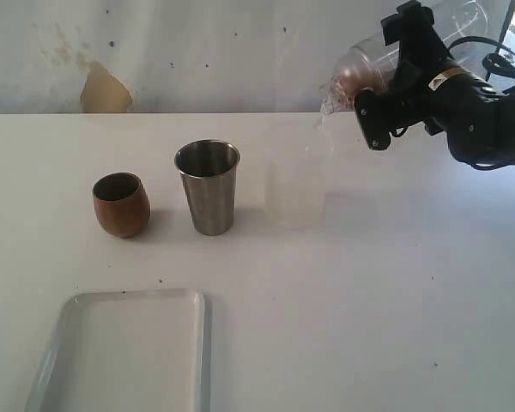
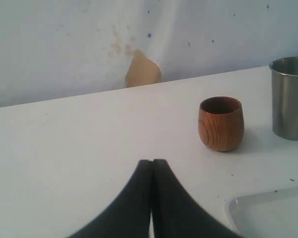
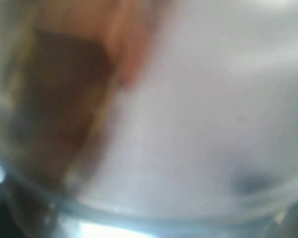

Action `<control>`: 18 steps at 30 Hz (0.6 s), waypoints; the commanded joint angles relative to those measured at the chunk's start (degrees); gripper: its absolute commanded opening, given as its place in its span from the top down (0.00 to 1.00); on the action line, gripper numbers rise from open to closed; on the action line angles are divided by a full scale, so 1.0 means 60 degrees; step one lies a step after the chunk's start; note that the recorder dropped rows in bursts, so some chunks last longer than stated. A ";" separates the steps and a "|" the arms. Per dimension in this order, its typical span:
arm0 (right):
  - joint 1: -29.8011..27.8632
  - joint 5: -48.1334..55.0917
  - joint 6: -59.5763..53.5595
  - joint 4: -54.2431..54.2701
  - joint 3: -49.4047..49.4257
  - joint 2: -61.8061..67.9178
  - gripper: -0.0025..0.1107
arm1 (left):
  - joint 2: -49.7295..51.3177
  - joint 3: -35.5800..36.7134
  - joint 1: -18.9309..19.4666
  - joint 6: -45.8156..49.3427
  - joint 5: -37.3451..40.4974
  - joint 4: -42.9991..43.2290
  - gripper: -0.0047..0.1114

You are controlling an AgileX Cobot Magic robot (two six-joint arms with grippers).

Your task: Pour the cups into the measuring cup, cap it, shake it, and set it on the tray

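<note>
The right arm reaches in from the upper right of the exterior view, its black wrist bent down and leftward, and the right gripper (image 1: 386,73) is clamped across the measuring cup (image 1: 360,64), one finger above the clear wall and one below. The cup is held in the air in the upper right of the frame, tipped well over. Its long axis slants from the top right down to the lower left, and the lower end hangs just above the rim of the frosted beaker (image 1: 296,184) standing at mid-frame on the table (image 1: 395,292). A brownish patch shows inside that lower end, and a faint glint sits below it at the beaker's rim. Which end is the mouth is hard to tell. The right wrist view is filled by the blurred clear wall of the measuring cup (image 3: 188,124), with a brown smear on one side. The left arm is out of the exterior view; in its wrist view the left gripper (image 2: 152,168) has its dark fingers pressed together, well above the table and holding nothing. Left of the beaker stand the steel tumbler (image 1: 208,187) and, further left, the wooden cup (image 1: 120,204), both upright, mouths up and apart. The tray (image 1: 69,318) lies flat at the lower left.
</note>
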 commanded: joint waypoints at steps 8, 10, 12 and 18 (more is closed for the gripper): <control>-0.0002 -0.0600 0.0241 0.0042 -0.0082 -0.0113 0.98 | -0.0043 0.0043 -0.0010 -0.0024 -0.0066 0.0054 0.96; -0.0002 -0.0600 0.0315 0.0042 -0.0082 -0.0113 0.98 | -0.0043 0.0043 -0.0010 -0.0024 -0.0066 0.0054 0.96; -0.0002 -0.0600 0.0315 0.0042 -0.0082 -0.0113 0.98 | -0.0043 0.0043 -0.0010 -0.0024 -0.0066 0.0054 0.96; -0.0002 -0.0600 0.0333 0.0042 -0.0082 -0.0113 0.98 | -0.0043 0.0043 -0.0010 -0.0024 -0.0066 0.0054 0.96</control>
